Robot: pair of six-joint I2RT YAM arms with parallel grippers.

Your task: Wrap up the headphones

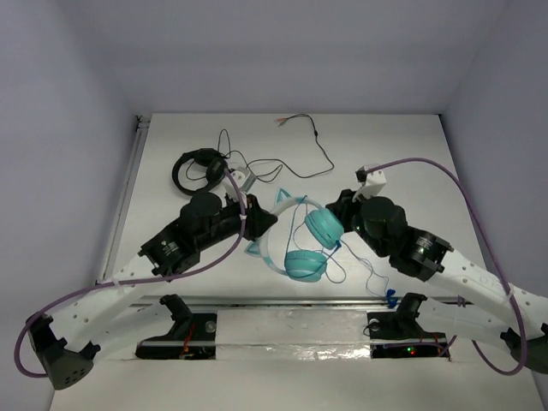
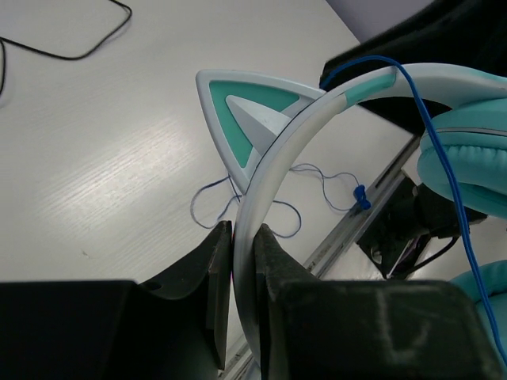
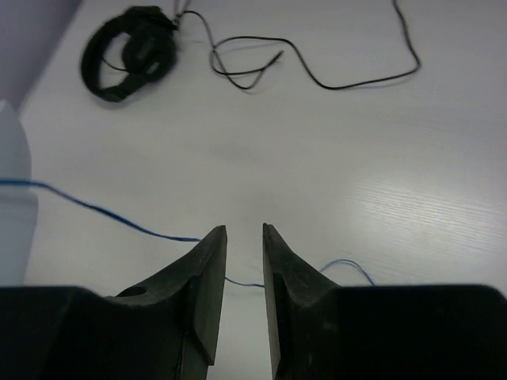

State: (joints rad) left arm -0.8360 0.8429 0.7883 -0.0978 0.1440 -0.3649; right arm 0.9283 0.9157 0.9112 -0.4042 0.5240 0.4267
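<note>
The teal cat-ear headphones [image 1: 308, 244] are held above the table at the centre. My left gripper [image 1: 265, 224] is shut on the pale headband [image 2: 261, 182] just below one cat ear [image 2: 242, 119]. A teal ear cup [image 2: 467, 166] shows at the right of the left wrist view. The thin blue cable [image 1: 368, 276] hangs from the cups to the table, and its plug [image 1: 390, 298] lies by the near edge. My right gripper [image 1: 337, 205] is just right of the upper cup. Its jaws [image 3: 244, 231] stand slightly apart, and the blue cable [image 3: 119, 218] runs across the gap unpinched.
Black headphones [image 1: 199, 169] lie at the back left, with their black cable [image 1: 312, 141] trailing to the back centre; they also show in the right wrist view [image 3: 131, 51]. A metal rail [image 1: 291, 301] runs along the near table edge. Walls close in the left, right and back.
</note>
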